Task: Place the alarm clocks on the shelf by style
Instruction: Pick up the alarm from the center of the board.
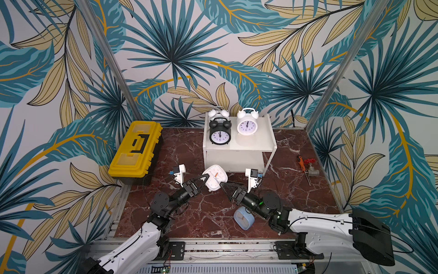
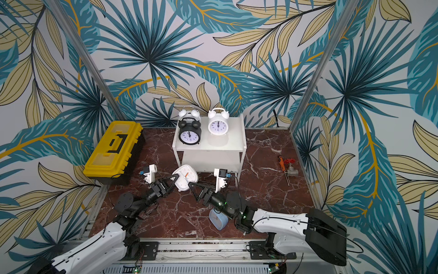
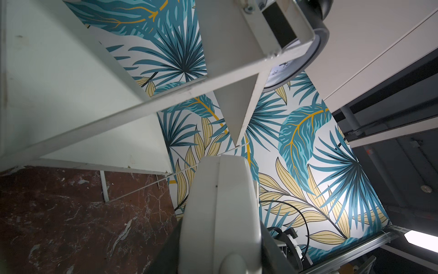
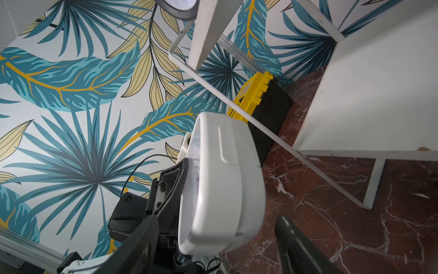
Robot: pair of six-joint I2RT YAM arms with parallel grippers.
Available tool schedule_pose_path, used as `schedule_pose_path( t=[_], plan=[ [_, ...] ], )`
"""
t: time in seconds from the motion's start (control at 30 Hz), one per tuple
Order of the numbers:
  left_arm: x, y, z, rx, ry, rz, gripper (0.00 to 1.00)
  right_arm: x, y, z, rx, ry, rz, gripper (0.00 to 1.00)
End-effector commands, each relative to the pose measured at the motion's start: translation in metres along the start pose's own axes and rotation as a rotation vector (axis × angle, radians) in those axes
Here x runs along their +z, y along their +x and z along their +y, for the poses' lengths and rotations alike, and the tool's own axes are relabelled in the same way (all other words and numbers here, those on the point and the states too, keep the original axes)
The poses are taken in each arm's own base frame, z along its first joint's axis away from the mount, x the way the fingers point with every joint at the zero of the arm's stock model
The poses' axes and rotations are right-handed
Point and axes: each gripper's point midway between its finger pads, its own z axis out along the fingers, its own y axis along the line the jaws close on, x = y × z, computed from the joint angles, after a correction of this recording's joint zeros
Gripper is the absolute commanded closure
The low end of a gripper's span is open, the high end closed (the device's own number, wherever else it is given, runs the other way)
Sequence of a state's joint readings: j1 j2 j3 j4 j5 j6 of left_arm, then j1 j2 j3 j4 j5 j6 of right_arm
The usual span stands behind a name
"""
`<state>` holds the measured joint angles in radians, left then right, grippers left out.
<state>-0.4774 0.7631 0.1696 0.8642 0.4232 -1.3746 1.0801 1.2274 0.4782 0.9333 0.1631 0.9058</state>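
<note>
A white rounded-square alarm clock point(image 1: 215, 178) point(image 2: 185, 177) with orange hands hangs tilted just in front of the shelf's lower board point(image 1: 234, 161). My left gripper point(image 1: 205, 177) point(image 3: 219, 251) is shut on its left edge. My right gripper point(image 1: 221, 183) point(image 4: 218, 242) stands open around its right edge, with one finger point(image 4: 291, 237) clear of the case point(image 4: 225, 185). On the white shelf's top board point(image 1: 258, 140) point(image 2: 232, 140) stand a black twin-bell clock point(image 1: 220, 134), a white one point(image 1: 247, 123), and another white one point(image 1: 219, 113) behind the black. A light blue square clock point(image 1: 244, 218) point(image 2: 218, 219) lies under my right arm.
A yellow toolbox point(image 1: 136, 149) sits at the table's left, close to my left arm. An orange screwdriver point(image 1: 301, 162) and a metal valve with a red handle point(image 1: 310, 168) lie to the right of the shelf. Leaf-patterned walls close in three sides.
</note>
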Motion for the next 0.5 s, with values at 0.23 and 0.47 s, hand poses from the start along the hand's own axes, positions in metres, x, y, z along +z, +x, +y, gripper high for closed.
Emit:
schedule_pose_path(
  t=[0.23, 0.47],
  plan=[
    [-0.005, -0.002, -0.011, 0.03, 0.053, -0.028, 0.66, 0.014, -0.001, 0.026, 0.028, -0.087, 0.012, 0.5],
    [-0.005, -0.002, -0.001, 0.034, 0.01, -0.025, 0.61, 0.019, 0.005, 0.023, 0.014, -0.048, 0.057, 0.63]
  ],
)
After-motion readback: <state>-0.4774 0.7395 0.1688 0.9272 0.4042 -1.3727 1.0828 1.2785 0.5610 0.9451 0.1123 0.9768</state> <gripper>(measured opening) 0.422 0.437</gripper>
